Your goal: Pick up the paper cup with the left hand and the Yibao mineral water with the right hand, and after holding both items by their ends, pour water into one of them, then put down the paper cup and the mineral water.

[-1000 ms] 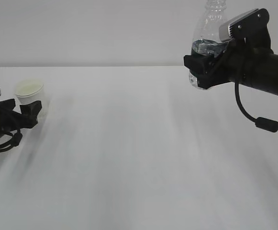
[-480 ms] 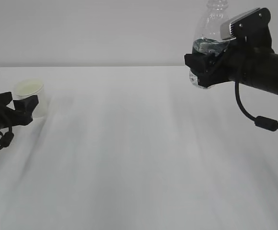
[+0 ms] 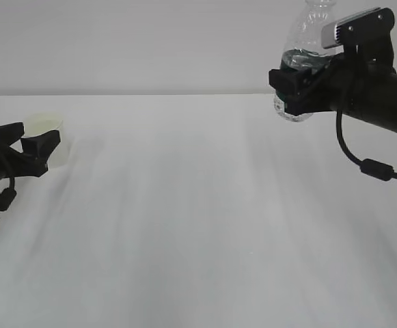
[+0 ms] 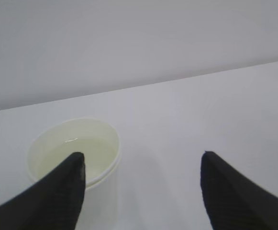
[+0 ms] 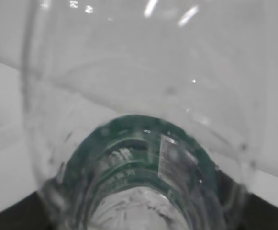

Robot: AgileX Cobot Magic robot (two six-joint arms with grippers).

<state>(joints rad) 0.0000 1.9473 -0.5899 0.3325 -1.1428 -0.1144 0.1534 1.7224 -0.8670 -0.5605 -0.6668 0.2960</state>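
the yibao mineral water (image 3: 298,65) is gripped by the right hand (image 3: 295,87) at 2 o'clock, while the paper cup (image 4: 74,155) is flanked by the spread-open left hand (image 4: 141,184).

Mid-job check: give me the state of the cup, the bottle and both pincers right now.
Cup: upright on the table, liquid inside, not gripped.
Bottle: upright, held off the table.
Left pincer: open, one finger in front of the cup.
Right pincer: shut on the bottle's lower part.

Matt white paper cup (image 4: 73,154), glossy clear plastic bottle (image 3: 302,51), matt black fingers (image 4: 234,191)
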